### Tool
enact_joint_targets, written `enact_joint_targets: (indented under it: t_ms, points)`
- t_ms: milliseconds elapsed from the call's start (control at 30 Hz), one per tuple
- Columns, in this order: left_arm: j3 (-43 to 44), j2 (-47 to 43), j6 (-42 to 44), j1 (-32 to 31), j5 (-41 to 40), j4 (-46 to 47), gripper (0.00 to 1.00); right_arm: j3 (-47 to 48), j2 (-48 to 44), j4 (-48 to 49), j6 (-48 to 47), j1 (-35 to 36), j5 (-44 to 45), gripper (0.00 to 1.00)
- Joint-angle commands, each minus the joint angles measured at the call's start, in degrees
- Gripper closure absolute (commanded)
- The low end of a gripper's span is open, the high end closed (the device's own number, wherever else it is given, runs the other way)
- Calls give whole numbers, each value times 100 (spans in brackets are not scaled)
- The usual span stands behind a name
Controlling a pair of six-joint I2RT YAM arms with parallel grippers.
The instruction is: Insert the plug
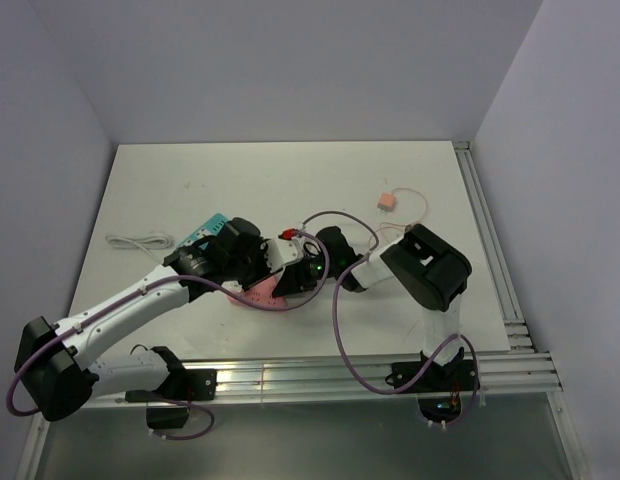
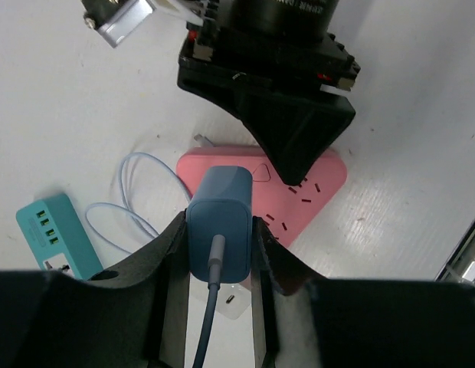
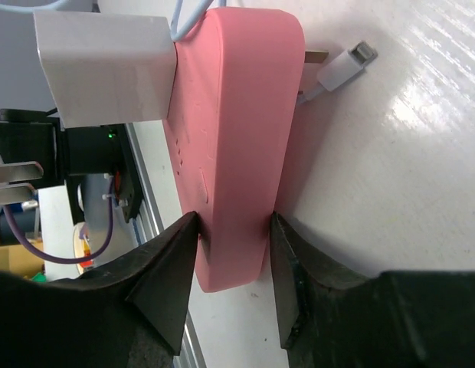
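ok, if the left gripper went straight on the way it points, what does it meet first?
Likely the pink plastic power strip, met by the blue-grey charger plug the left gripper holds; the right gripper clamps that strip. Depth unclear.

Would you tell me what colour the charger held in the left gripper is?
Dusty blue; the charger shows best in the left wrist view.

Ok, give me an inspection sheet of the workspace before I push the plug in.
Surface: white tabletop, matte.
Job's things: slate-blue charger plug poised over pink plastic power strip; seating not visible.
Clutter: teal power strip; small pink gadget.
Grippers: left pincer shut on the plug; right pincer shut on the pink strip.
Cables: pale blue loops; white coil; white connector.
Surroundings: grey walls; metal rails.
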Motion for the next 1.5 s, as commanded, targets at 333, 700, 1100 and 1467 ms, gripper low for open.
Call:
enact_joint_targets:
  t_ms: [333, 700, 1100, 1467]
  points:
    - [-260, -137, 141, -396, -109, -203, 100, -81, 262, 954, 213, 53, -215, 99]
    - [-665, -304, 492, -484, -364, -264, 100, -178, 130, 839, 186, 53, -189, 100]
    - [-1455, -1122, 1758, -625, -364, 500, 100, -178, 262, 954, 178, 36, -259, 100]
    - [-1359, -700, 2224, -484, 23, 149, 100, -213, 235, 998, 177, 45, -347, 100]
